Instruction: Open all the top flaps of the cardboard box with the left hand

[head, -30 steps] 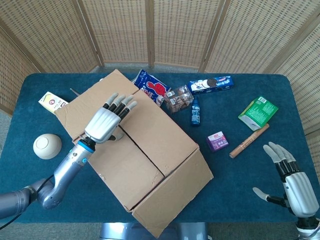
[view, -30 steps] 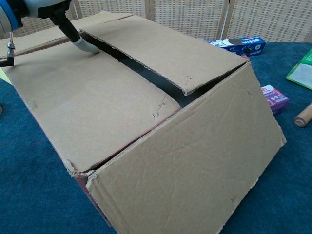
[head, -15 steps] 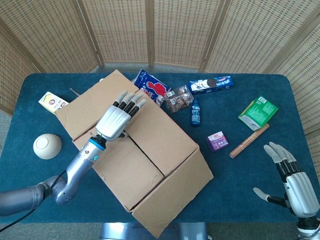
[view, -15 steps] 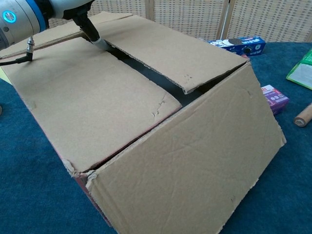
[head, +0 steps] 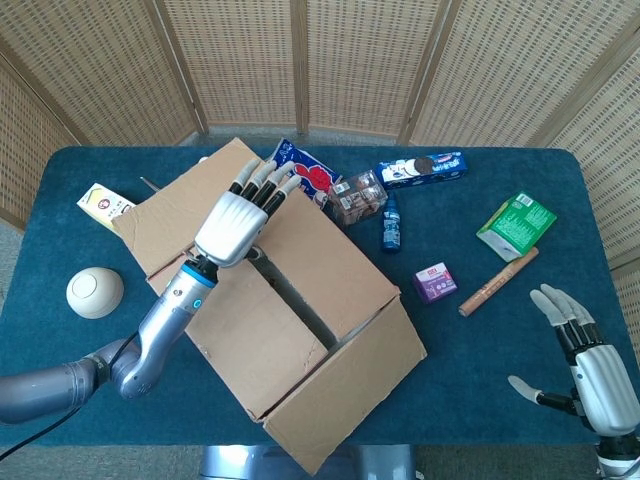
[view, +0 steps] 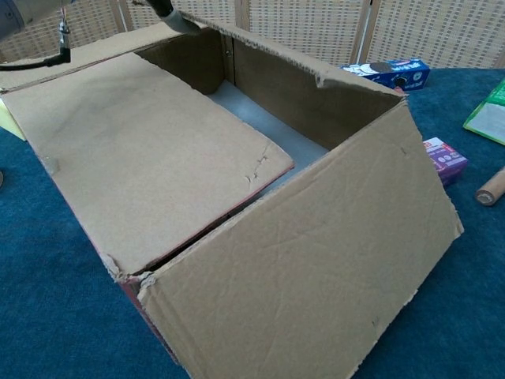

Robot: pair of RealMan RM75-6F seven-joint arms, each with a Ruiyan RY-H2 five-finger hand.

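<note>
Far left of the head view, a cream ball (head: 95,292) sat on the blue table (head: 60,180), and above it a small yellow-and-white carton (head: 104,204) lay just beside the box's left corner. The cardboard box (head: 300,340) filled the left-centre of the frame, set at a slant, its near end flap hanging out toward the lower middle. The left hand (head: 238,220) lay over the top of the box at upper left of centre, palm down, fingers stretched out side by side and slightly spread, pointing to the upper right, their tips at the far edge of the far flap (view: 304,63). The chest view showed that flap tipped up steeply, a dark fingertip (view: 175,17) against its top edge at upper left, while the near flap (view: 150,150) lay flat and the grey inside of the box showed between them. Whether the hand pinched the flap or only pressed it, I could not tell.

Moving right, a blue snack bag (head: 305,175), a clear packet of brown pieces (head: 358,198), a small blue bottle (head: 391,224) and a blue cookie pack (head: 421,168) clustered beyond the box. Further right lay a purple box (head: 435,282), a wooden stick (head: 497,281) and a green packet (head: 516,224). At the lower right corner the right hand (head: 590,365) rested clear of everything, fingers apart, holding nothing.
</note>
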